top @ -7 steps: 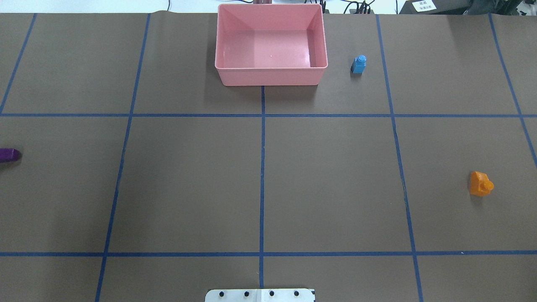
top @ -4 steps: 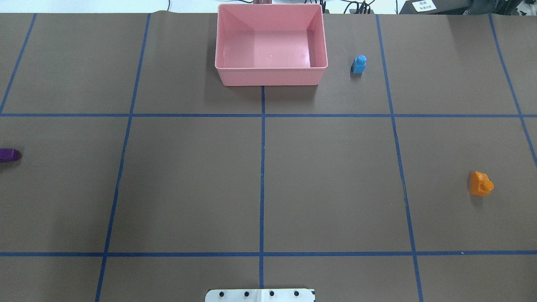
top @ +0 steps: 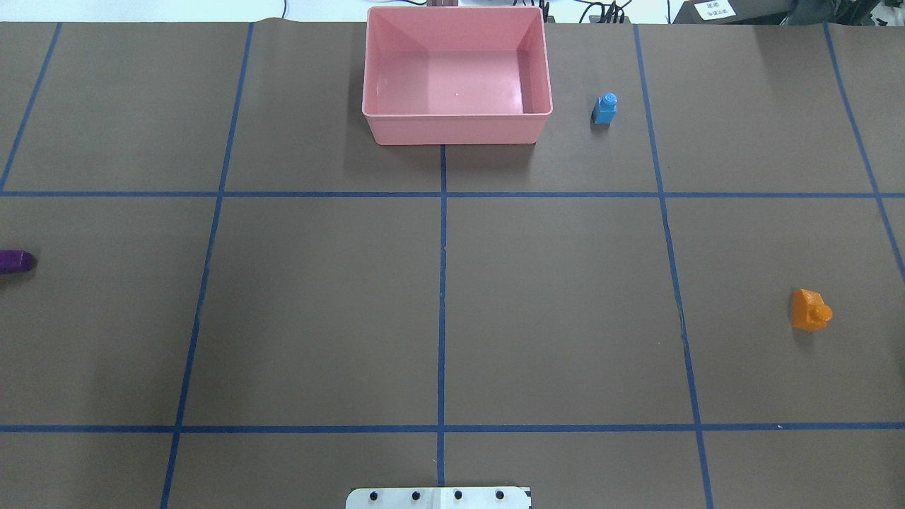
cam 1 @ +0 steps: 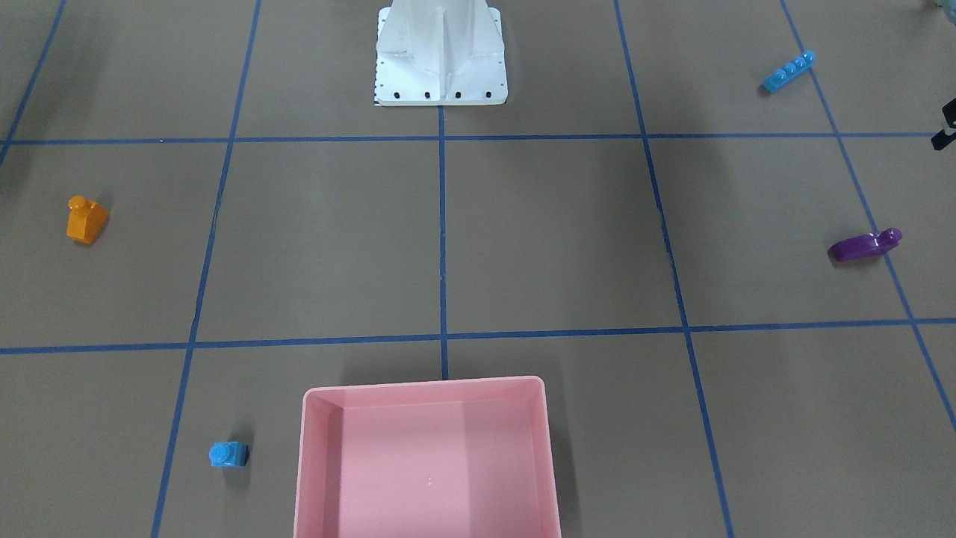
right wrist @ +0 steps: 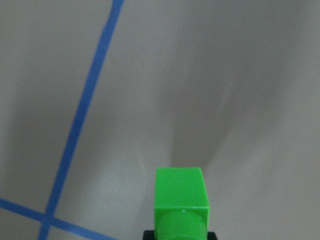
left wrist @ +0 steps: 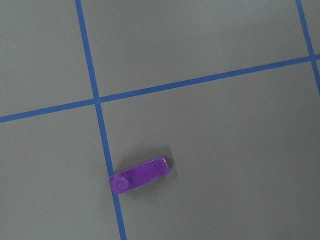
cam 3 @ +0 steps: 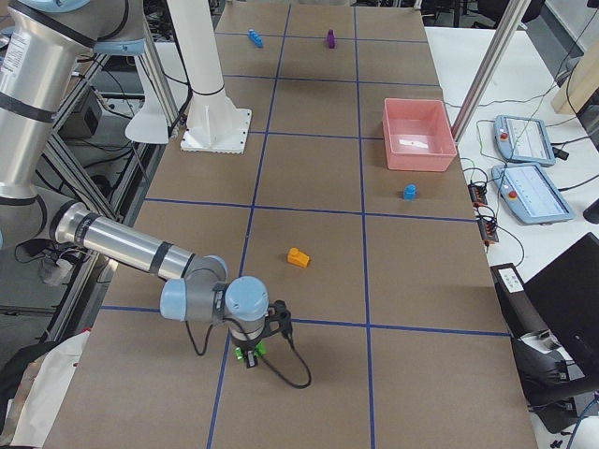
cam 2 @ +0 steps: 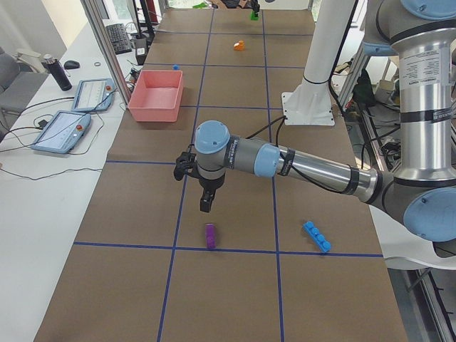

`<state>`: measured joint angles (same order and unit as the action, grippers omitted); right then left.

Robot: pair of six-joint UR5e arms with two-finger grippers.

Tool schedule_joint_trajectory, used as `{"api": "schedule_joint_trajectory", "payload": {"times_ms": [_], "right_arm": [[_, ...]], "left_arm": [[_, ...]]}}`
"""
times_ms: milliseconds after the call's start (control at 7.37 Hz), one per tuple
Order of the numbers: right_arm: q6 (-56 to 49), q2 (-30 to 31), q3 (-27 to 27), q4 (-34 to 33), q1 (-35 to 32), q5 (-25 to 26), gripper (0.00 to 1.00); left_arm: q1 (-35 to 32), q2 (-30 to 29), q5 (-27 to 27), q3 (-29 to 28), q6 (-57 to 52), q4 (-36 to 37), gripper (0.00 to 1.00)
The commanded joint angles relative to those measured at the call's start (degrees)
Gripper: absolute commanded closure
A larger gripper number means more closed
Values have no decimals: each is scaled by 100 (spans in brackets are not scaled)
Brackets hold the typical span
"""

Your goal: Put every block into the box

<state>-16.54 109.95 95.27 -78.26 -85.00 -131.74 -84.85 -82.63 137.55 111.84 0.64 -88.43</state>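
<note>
The pink box stands at the table's far middle, with no bricks in it. The tiny blue brick stands just right of it. The orange sloped brick lies at the right. The purple wedge lies at the far left beside a tape line, and the long blue brick is near it. My left gripper hovers above the purple wedge; it is open. My right gripper is shut on the green brick, low over the table.
The white robot base stands at the table's near middle edge. Blue tape lines divide the brown table into squares. Control tablets lie on the side bench beyond the box.
</note>
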Motion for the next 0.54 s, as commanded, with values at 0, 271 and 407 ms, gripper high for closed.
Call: {"api": "schedule_joint_trajectory", "payload": {"times_ms": [0, 271, 407], "right_arm": [[902, -1968, 291, -1888, 236, -168, 100], [2524, -3307, -59, -2027, 1033, -220, 100], [3490, -4210, -575, -1975, 1342, -229, 100]], "left_arm": [[283, -7, 44, 13, -3, -8, 0], [1018, -24, 123, 4, 207, 10, 0], [1388, -33, -16, 109, 208, -25, 0]]}}
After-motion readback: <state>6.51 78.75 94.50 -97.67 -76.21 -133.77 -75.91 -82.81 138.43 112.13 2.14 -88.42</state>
